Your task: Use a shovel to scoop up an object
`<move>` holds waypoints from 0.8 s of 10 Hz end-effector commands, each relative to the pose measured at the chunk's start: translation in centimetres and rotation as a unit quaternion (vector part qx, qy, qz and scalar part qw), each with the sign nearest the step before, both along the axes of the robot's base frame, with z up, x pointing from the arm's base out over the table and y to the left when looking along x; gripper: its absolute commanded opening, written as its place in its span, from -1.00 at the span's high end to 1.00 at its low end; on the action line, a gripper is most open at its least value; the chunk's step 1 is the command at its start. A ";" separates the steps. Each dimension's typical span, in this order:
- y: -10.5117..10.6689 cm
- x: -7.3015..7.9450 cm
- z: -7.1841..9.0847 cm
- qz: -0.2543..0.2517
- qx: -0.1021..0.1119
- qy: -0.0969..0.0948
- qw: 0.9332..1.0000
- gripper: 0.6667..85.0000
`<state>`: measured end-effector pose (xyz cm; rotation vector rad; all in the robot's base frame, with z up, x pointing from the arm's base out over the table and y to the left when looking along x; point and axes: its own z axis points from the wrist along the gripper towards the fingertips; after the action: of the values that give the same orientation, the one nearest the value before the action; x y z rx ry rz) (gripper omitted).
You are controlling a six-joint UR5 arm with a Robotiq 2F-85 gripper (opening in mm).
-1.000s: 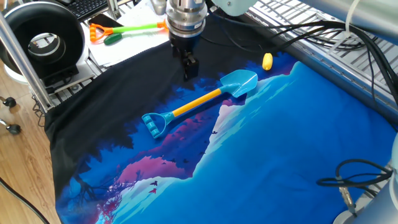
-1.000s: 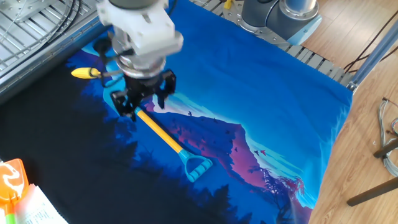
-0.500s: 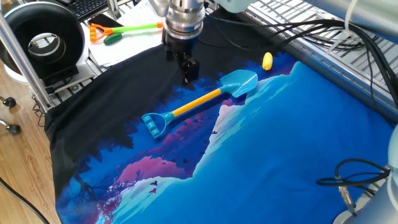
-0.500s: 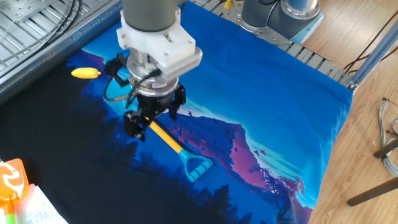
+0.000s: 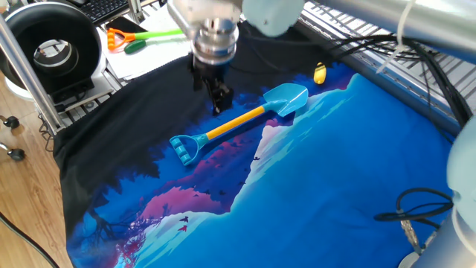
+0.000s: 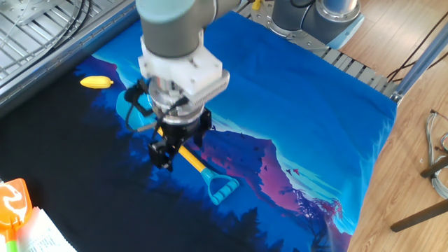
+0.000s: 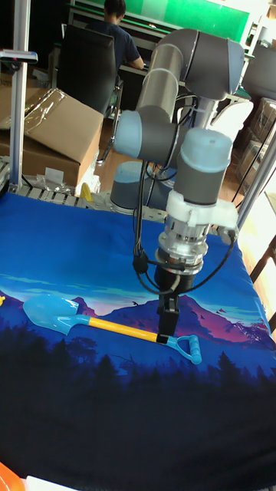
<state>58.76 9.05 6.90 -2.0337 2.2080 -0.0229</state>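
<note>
1. One fixed view looks down from a high corner of the table, across my blue printed cloth (image 5: 335, 164) toward the fan (image 5: 52, 45) and papers at its far-left edge.
2. The other fixed view looks steeply down from the opposite side, with my base (image 6: 315, 17) at its top and wooden floor on the right.
3. The tall fixed view sits low and close, facing my arm head-on, the room behind.
4. All three share my shovel (image 5: 238, 119) (image 6: 199, 168) (image 7: 107, 326) and my gripper (image 5: 216, 93) (image 6: 175, 143) (image 7: 165, 322) above it.

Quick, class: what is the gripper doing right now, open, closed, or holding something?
Gripper: open, holding nothing, poised above the yellow shaft of the shovel, which lies on the cloth.
</note>
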 end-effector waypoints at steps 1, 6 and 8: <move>0.4 -1.4 -3.6 -0.003 0.010 0.006 1.000 -0.71; 0.9 -2.7 -5.6 -0.024 0.015 0.017 0.999 -0.30; 0.8 -2.7 -6.0 -0.024 0.009 0.015 1.000 -0.29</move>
<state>56.28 9.66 1.59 -2.0054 2.2512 0.0165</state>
